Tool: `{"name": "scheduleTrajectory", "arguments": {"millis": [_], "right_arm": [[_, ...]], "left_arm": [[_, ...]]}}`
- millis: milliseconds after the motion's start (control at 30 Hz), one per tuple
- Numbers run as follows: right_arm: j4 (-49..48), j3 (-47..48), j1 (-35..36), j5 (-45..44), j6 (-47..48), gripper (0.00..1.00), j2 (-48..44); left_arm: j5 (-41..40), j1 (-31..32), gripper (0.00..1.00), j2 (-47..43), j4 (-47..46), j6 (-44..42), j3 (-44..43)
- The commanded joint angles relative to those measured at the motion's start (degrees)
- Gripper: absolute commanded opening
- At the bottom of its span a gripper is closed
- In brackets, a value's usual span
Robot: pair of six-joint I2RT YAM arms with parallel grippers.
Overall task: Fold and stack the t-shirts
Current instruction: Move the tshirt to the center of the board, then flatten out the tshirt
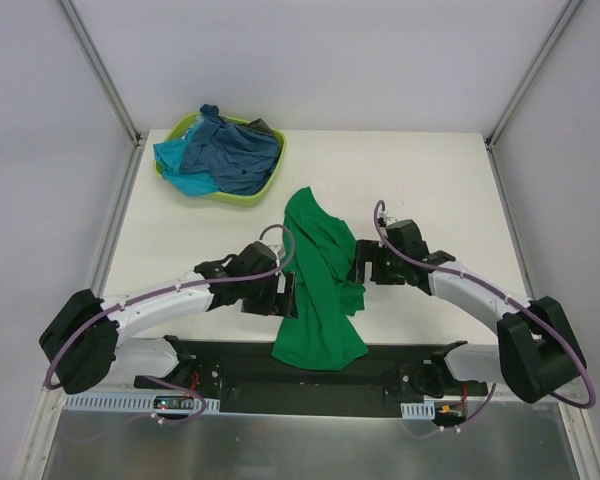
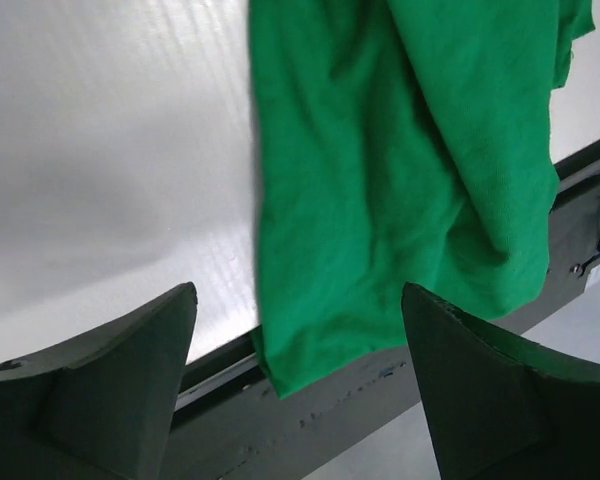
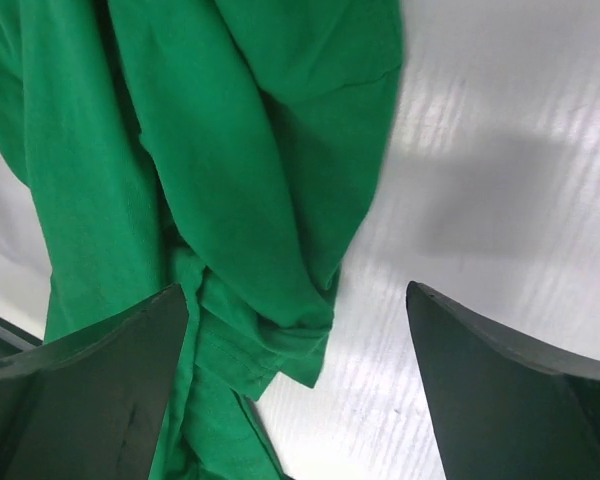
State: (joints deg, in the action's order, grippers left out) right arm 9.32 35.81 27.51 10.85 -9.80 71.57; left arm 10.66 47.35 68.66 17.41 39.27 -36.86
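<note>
Both arms come in low from their bases at the near corners, elbows bent, wrists turned toward each other over the middle of the table (image 1: 430, 170). The left gripper (image 2: 298, 300) sits at the left side of the bright green t-shirt (image 1: 318, 280), the right gripper (image 3: 295, 290) at its right side. Each has its fingers spread wide with nothing pinched between them. In the left wrist view the shirt lies beyond the fingertips. In the right wrist view bunched green folds run under one finger (image 3: 90, 390), and I can't tell whether they touch it. The shirt lies in a long crumpled strip, its lower end draped over the black rail (image 2: 330, 410) at the table's near edge. From above, the open fingers of both grippers can be seen. The other t-shirts (image 1: 225, 150), blue, turquoise and dark, are heaped in the lime basket (image 1: 235, 198) at the far left
</note>
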Motion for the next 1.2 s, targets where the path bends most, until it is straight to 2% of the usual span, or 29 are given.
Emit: {"name": "scheduleTrajectory", "arguments": {"millis": [0,133,200,300,400,433,467,567,667,800,900,1167], "right_arm": [[-2.91,3.38,1.50,2.24,-2.77,0.90,3.39],[-3.08,3.39,2.20,2.33,-2.68,0.86,4.80],[-3.52,3.30,2.73,2.33,-2.94,0.84,5.16],[-3.17,3.82,4.13,1.02,-2.51,0.76,6.65],[-2.12,4.70,4.92,0.05,-2.41,0.67,7.97],[-1.42,4.79,5.19,-0.91,-2.41,0.63,8.14],[-0.72,4.97,5.36,-2.14,-2.33,0.58,8.41],[1.74,5.14,5.63,-7.23,-2.50,0.26,8.06],[4.99,6.02,5.63,-13.55,-2.59,0.01,6.22],[7.90,5.85,5.54,-21.55,-2.76,0.01,1.65],[10.53,5.93,4.67,-27.36,-2.68,0.01,-2.12],[17.56,8.83,-3.50,-32.47,-0.31,0.01,-10.48]], "left_arm": [[2.45,1.95,0.79,6.02,-4.93,1.60,-1.19],[0.25,2.48,0.64,14.90,-5.02,0.55,-5.23],[0.68,2.83,0.51,18.94,-5.10,0.29,-7.34],[1.21,3.79,0.37,23.52,-5.02,-0.68,-9.71],[0.51,3.98,0.14,25.73,-5.02,-0.86,-10.86],[-0.97,4.15,0.02,25.82,-4.84,-0.77,-10.95],[-2.99,3.98,0.00,25.56,-4.41,-0.25,-10.78],[-10.28,4.06,0.00,22.93,-2.56,1.51,-10.16],[-20.38,3.98,0.00,18.54,0.60,3.44,-9.72],[-30.93,3.01,0.00,11.33,3.68,3.01,-9.28],[-35.43,0.56,0.00,8.07,5.26,1.34,-9.28],[-40.27,-6.83,0.00,1.13,7.82,-0.68,-11.47]]}}
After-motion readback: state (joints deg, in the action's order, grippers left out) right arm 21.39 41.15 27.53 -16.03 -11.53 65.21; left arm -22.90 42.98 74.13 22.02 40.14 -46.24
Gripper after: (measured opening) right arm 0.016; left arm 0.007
